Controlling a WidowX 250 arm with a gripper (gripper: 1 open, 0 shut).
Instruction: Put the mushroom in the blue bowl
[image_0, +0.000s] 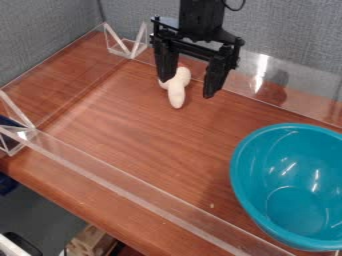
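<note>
The mushroom lies on the wooden table at the back centre, cream-white stem showing with a hint of orange-brown at its top. My gripper hangs right over it, open, black fingers standing on either side of the mushroom. I cannot tell whether the fingers touch it. The blue bowl sits at the front right, large, teal and glossy, with nothing inside it.
Clear acrylic walls fence the wooden table on the left, front and back. A grey fabric backdrop stands behind.
</note>
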